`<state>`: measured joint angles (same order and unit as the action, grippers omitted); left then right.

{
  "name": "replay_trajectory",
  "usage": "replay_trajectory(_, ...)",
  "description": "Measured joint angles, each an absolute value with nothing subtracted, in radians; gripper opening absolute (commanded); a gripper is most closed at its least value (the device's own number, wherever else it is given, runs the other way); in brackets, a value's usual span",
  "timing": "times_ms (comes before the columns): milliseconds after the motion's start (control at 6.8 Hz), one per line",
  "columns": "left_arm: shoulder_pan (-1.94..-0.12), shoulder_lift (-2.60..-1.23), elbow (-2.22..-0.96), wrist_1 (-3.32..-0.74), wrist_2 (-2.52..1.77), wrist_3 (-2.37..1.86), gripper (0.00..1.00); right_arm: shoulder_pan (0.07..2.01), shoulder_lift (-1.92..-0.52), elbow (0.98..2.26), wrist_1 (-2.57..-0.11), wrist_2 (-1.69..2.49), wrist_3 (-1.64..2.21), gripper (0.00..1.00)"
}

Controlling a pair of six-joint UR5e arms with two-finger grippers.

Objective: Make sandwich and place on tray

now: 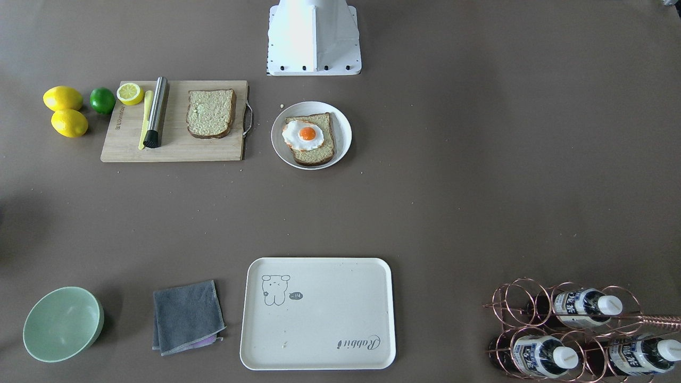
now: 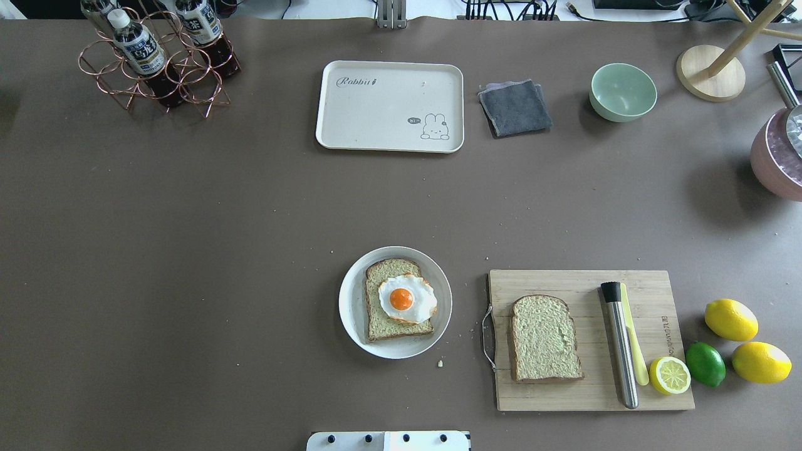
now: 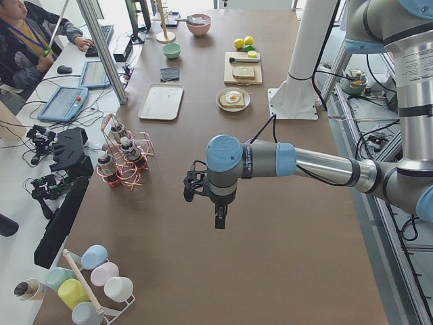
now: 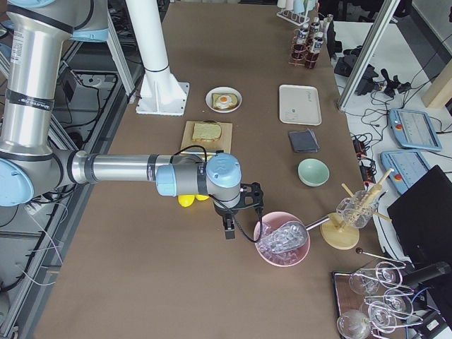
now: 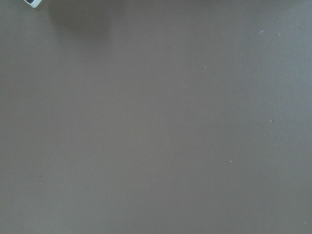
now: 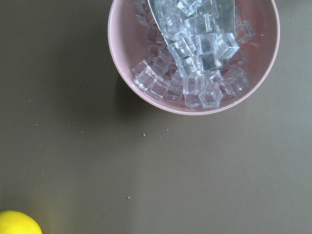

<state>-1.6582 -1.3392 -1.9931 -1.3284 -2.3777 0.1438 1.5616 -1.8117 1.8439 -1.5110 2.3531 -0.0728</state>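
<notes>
Sandwich (image 2: 401, 304) lies far from left end effector (image 3: 218, 220) and right end effector (image 4: 228, 230); both grippers empty, whether open or closed unclear.

A matt brown table (image 2: 188, 250) carries a pale-grained wooden cutting board (image 2: 564, 282), a brushed-metal cylinder (image 2: 621, 351), a fuzzy grey cloth (image 2: 515, 108), a matt cream tray (image 2: 376, 106) and a smooth white plate (image 2: 352, 307).

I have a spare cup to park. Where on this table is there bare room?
Bare: the wide strip between the cream rectangular tray and the small round white plate, and the stretch from the copper wire bottle rack toward the robot. Crowded: the wooden cutting board and the yellow lemons beside it.
</notes>
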Motion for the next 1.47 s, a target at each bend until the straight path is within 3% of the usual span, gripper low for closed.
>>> replay_trajectory(1471, -1.658, -1.327, -1.997, -1.335, -2.379, 0.151, 0.98, 1.562, -1.812, 1.841, -1.512, 2.365, -0.071, 1.0)
